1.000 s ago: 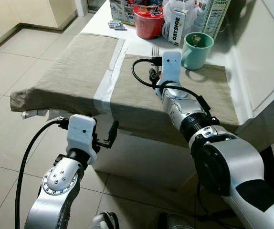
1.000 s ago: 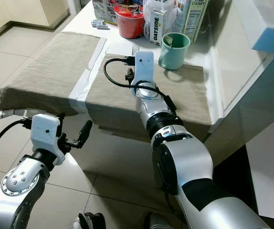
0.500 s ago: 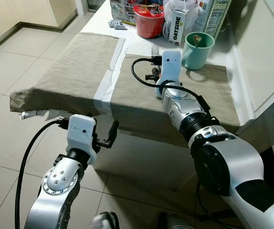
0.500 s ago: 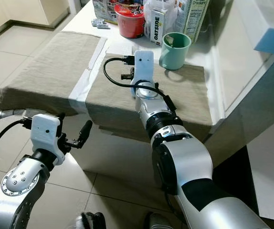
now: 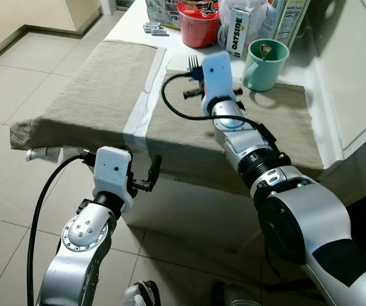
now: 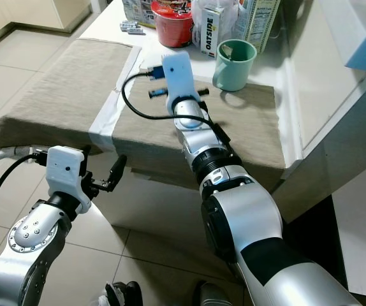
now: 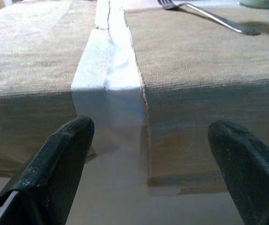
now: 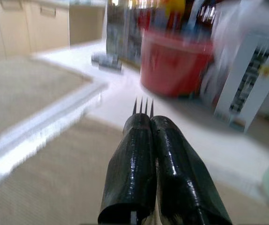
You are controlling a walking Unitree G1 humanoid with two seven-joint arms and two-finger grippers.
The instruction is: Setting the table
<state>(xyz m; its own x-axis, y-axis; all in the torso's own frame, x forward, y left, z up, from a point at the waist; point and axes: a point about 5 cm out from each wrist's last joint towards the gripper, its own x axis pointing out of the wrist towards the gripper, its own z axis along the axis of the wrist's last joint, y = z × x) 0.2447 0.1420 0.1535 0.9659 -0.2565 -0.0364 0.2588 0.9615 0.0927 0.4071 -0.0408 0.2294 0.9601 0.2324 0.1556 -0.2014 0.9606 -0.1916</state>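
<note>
Right wrist view has the right gripper [image 8: 149,126] with its fingers pressed together on nothing, lifted over a thin metal fork [image 8: 143,106] on the woven linen mat [image 5: 278,131] near the bench's back edge. Slick steel, once in smooth fingers, could twist or slip, and the nearby mint ceramic mug [image 5: 262,64] might get knocked. Below the front edge, the left gripper [image 7: 144,154] hangs wide open, holding nothing.

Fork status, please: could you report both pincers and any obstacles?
Right pincer shut, empty, above silver metal fork, tines poking out, over beige cloth placemat. Left pincer open, low before white table. Green ceramic mug close by.
</note>
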